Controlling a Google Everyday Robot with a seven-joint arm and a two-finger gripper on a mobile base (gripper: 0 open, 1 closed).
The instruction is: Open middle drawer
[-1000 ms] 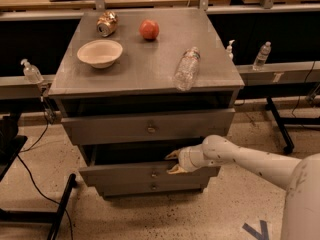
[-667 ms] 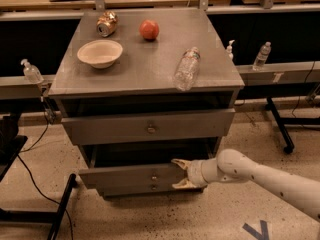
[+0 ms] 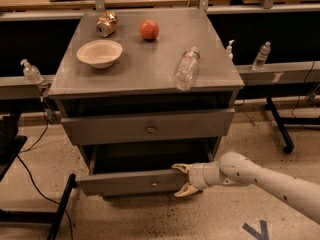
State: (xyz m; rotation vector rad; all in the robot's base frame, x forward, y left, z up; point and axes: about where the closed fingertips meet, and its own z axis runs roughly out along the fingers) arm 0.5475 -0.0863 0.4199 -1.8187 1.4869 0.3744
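Below the surface [image 3: 150,64], the middle drawer [image 3: 125,183] has slid farther out, the hand [image 3: 176,181] spread wide astride its end: opening proceeds.

The white arm [image 3: 272,183] is seen entering from the lower right corner and is stretched toward the left, almost level, with a slight rise to a rounded joint. The wrist [image 3: 206,175] is held straight behind the gripper [image 3: 178,180], which is placed low, a little right of centre. Its two pale fingers [image 3: 181,168] are spread apart, one above the other, pointing left
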